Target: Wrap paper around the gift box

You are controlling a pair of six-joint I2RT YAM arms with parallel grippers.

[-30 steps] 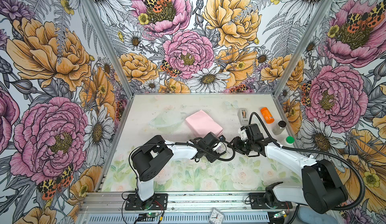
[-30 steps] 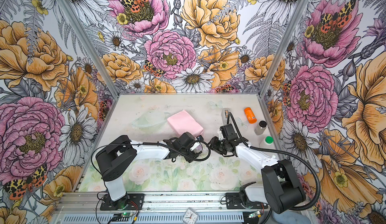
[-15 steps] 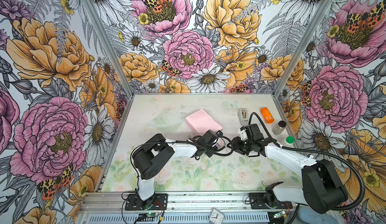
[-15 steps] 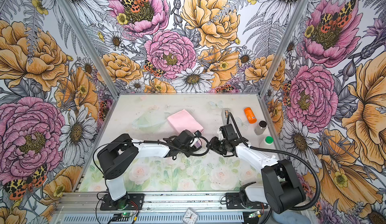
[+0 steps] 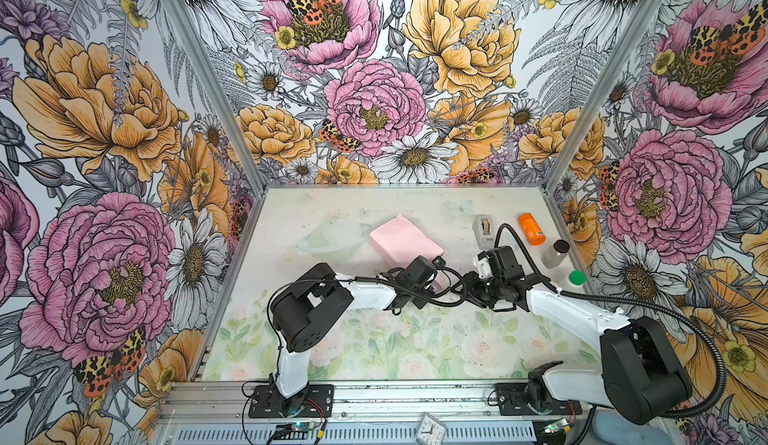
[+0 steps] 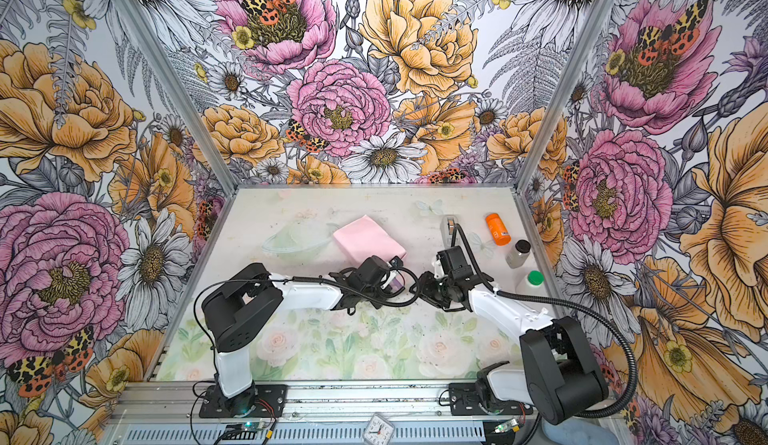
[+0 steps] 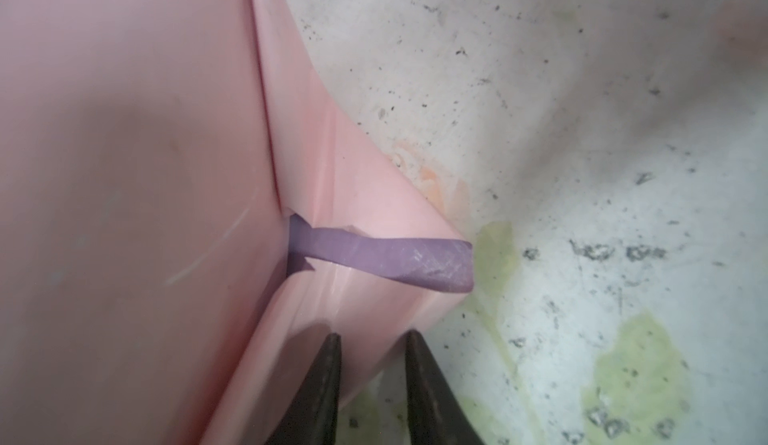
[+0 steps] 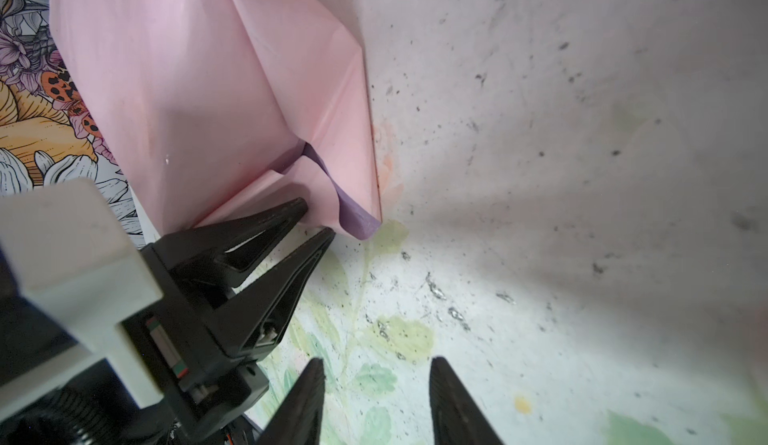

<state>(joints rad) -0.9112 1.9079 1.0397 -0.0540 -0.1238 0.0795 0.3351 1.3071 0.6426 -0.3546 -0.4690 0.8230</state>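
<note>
L gripper point(image 8: 319, 218) at paper point(image 5: 403, 239); box hidden

The desk point(image 5: 374, 339), its flower print faded and speckled with dirt, is carrying folded pink paper point(image 5: 405, 241) mid-way back. A tape dispenser point(image 5: 483, 231), orange bottle point(image 5: 531, 228), dark-lidded jar point(image 5: 555, 253) and green-capped bottle point(image 5: 572, 281) are sitting near its right edge.
</note>
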